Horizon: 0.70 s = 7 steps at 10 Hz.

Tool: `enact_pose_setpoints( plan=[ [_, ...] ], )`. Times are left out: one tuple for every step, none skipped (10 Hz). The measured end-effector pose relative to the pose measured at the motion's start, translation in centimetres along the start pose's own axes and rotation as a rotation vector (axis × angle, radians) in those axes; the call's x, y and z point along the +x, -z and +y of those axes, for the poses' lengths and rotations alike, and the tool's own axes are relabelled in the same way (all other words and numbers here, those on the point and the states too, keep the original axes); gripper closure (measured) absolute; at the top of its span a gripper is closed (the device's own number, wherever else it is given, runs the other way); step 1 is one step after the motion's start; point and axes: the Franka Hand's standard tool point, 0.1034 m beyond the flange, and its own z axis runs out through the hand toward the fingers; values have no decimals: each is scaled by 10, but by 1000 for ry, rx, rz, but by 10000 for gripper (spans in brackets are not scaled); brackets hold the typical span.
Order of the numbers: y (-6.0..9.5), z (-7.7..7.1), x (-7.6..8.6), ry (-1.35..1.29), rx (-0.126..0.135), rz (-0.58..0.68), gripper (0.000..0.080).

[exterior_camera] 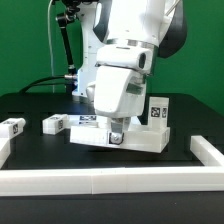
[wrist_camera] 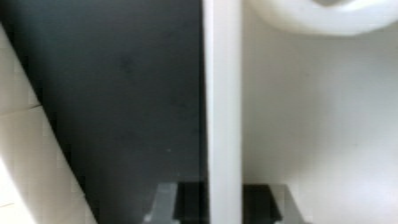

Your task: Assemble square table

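The square table's white slab (exterior_camera: 135, 136) is held tilted above the black table, with one white tagged leg (exterior_camera: 158, 110) standing upright on its far right part. My gripper (exterior_camera: 115, 138) reaches down onto the slab's near edge. In the wrist view the slab's raised rim (wrist_camera: 222, 100) runs straight between my two dark fingers (wrist_camera: 180, 205), and my gripper (wrist_camera: 222, 198) is shut on it. The slab's inner face (wrist_camera: 320, 120) lies to one side of the rim. A rounded white shape (wrist_camera: 329, 14) on the slab is cut off by the frame edge.
Two loose white legs (exterior_camera: 12, 126) (exterior_camera: 52, 123) lie on the table at the exterior view's left. The white border rail (exterior_camera: 110, 181) runs along the front and turns back at the right (exterior_camera: 208, 150). A green backdrop (wrist_camera: 15, 120) shows beyond the black table (wrist_camera: 125, 120).
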Motion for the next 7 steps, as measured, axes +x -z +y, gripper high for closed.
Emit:
enact_pose_setpoints(
  plan=[
    [0,0,-1,72,-1,-4,738],
    [0,0,-1,90,-2,-6,738],
    [1,0,6,94,-18,5,738],
    [2,-1,14,106,-9,3,738],
    [5,0,23,96,-4,4,738],
    [6,2,35,79,-53,36,738],
    [7,0,50,80,-103,70,737]
  ],
)
